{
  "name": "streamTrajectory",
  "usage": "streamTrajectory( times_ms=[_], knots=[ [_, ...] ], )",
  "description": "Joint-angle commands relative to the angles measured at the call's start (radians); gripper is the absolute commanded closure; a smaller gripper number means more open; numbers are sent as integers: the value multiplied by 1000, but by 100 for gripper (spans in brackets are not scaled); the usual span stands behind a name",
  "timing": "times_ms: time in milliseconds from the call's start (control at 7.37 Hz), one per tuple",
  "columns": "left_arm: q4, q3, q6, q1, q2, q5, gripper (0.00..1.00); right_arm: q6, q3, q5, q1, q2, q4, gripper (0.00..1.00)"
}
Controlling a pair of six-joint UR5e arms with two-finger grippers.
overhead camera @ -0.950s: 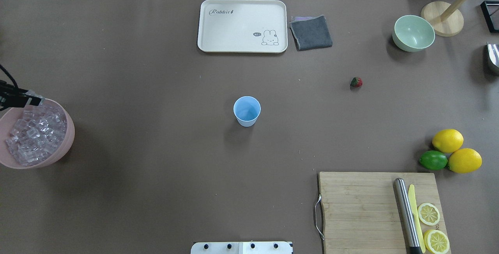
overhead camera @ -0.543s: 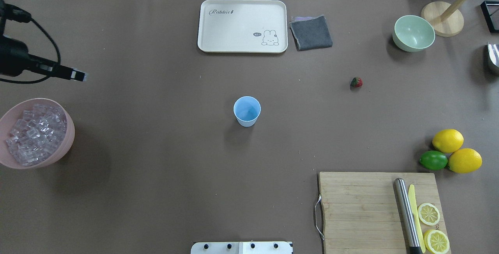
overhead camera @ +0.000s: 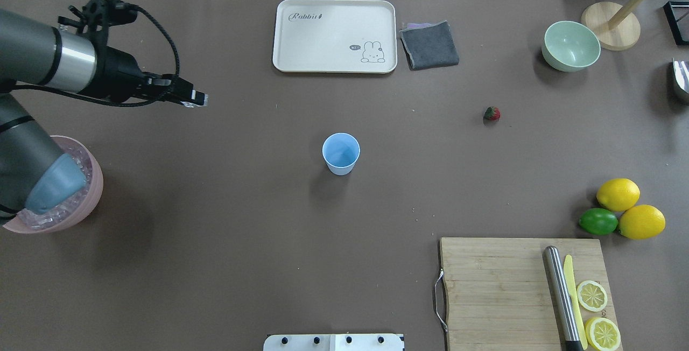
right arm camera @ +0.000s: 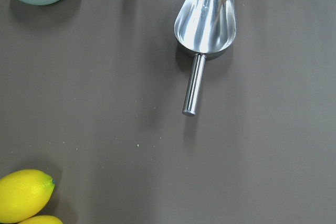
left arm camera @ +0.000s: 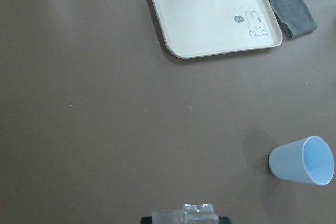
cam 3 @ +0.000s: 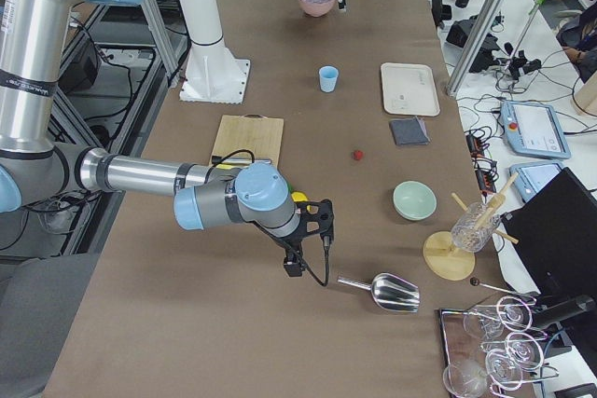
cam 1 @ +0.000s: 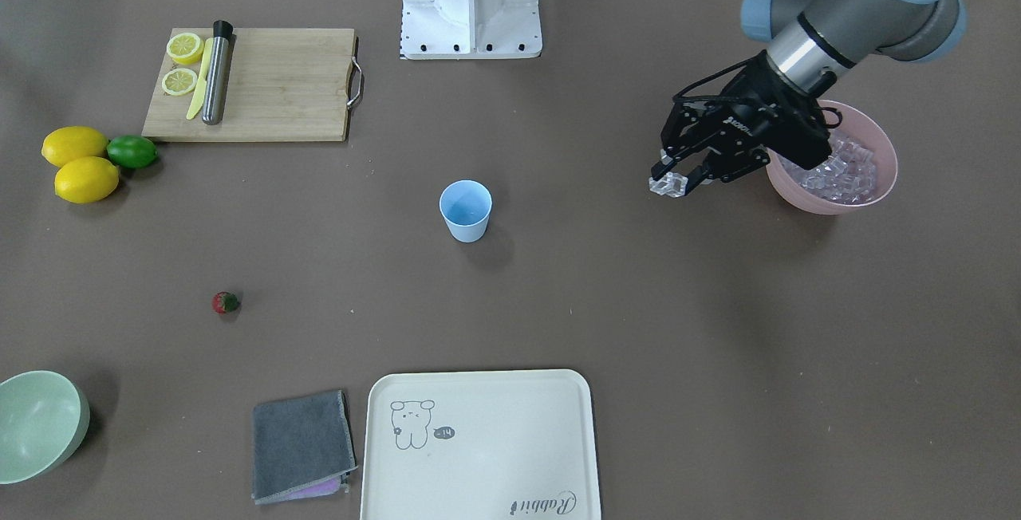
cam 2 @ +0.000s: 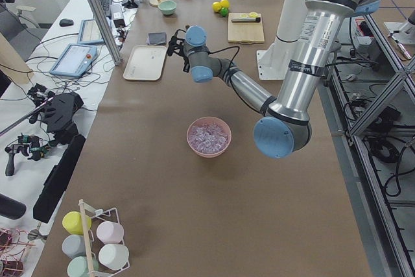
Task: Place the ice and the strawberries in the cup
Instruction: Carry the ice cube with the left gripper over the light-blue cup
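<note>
The light-blue cup point(overhead camera: 341, 153) stands upright mid-table, also in the front view point(cam 1: 466, 210) and the left wrist view point(left arm camera: 303, 160). My left gripper point(overhead camera: 195, 100) is shut on a clear ice cube point(cam 1: 668, 183), held above the table between the pink bowl point(cam 1: 877, 185) of ice point(cam 1: 845, 169) and the cup; the cube shows at the bottom of the left wrist view point(left arm camera: 185, 214). The strawberry point(overhead camera: 492, 113) lies on the table to the cup's right. My right gripper point(cam 3: 293, 267) shows only in the exterior right view; I cannot tell if it is open or shut.
A cream tray point(overhead camera: 301, 44) and grey cloth point(overhead camera: 429, 45) lie at the far side. A pale green bowl point(overhead camera: 570, 45), two lemons and a lime point(overhead camera: 598, 221), and a cutting board point(overhead camera: 495, 286) with knife and lemon slices are to the right. A metal scoop point(right arm camera: 205, 24) lies below the right wrist.
My left arm has lifted from the pink bowl and moved right toward the cup, carrying an ice cube. The cup and strawberry have not moved.
</note>
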Motion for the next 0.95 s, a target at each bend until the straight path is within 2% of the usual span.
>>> streamTrajectory(
  times_ms=[0,271,543,814],
  knots=[
    [94,28,-117,150,-151,205,100,2,0,0,1,-1,0,0],
    [99,59,-163,240,-204,319,100,2,1,2,0,1,0,0],
    [99,134,-184,318,-274,436,100,3,1,2,0,2,-2,0],
    [99,159,-185,369,-297,507,100,5,0,3,0,2,-3,0]
  ],
)
